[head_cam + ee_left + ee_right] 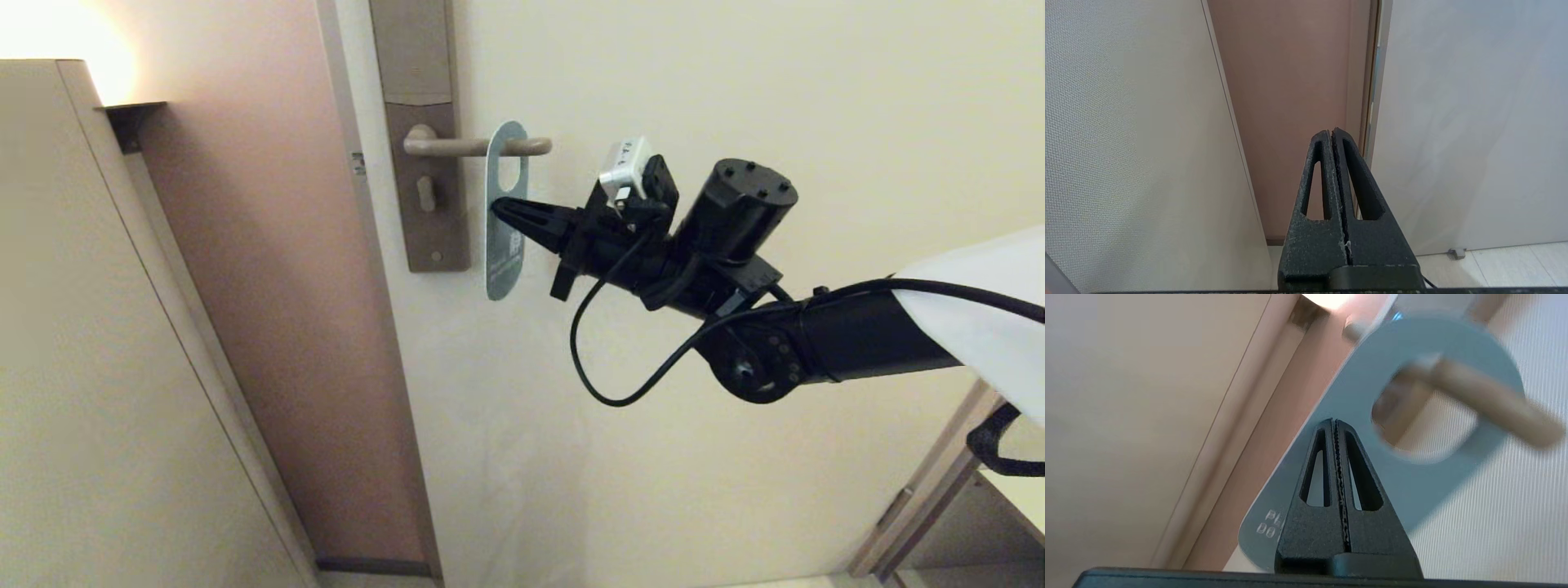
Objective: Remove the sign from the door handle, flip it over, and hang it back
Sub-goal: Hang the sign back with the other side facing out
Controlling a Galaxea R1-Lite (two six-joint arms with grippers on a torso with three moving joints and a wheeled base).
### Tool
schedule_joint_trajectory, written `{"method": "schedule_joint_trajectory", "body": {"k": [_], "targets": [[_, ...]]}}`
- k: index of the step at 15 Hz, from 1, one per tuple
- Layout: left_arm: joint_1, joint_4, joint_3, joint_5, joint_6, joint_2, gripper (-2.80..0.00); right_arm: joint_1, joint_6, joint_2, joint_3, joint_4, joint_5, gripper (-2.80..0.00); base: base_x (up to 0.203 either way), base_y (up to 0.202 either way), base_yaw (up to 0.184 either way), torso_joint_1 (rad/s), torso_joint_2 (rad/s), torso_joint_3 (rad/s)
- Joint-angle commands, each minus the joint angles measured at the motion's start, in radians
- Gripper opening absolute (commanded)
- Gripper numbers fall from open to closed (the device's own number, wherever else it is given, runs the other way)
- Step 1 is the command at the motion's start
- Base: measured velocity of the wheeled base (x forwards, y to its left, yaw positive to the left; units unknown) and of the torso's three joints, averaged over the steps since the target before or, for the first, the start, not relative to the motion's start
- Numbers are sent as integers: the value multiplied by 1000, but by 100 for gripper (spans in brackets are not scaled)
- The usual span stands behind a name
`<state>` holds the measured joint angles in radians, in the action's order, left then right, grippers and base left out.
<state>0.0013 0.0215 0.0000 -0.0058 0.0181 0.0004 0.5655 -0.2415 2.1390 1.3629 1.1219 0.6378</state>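
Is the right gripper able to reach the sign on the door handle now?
Probably yes: the right gripper, shut, is already at the sign hanging on the door handle, with nothing between them.

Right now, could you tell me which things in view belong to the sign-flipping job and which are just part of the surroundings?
Part of the job:
- sign, blue face showing, hanging on the handle
- door handle
- right pincer, shut, tips at the sign

Just surroundings:
- brown backplate
- door
- left pincer, shut, parked away from the handle
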Motion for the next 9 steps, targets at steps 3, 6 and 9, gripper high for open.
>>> {"method": "schedule_joint_trajectory", "body": {"k": [3,6,9], "targets": [[0,0,0,0,0,0,-280,46,-1,56,80,10,-20,-280,0,0,0,0,0,0],[0,0,0,0,0,0,-280,67,-1,67,81,28,-22,-280,0,0,0,0,0,0],[0,0,0,0,0,0,-280,76,-1,81,81,47,-51,-280,0,0,0,0,0,0]]}}
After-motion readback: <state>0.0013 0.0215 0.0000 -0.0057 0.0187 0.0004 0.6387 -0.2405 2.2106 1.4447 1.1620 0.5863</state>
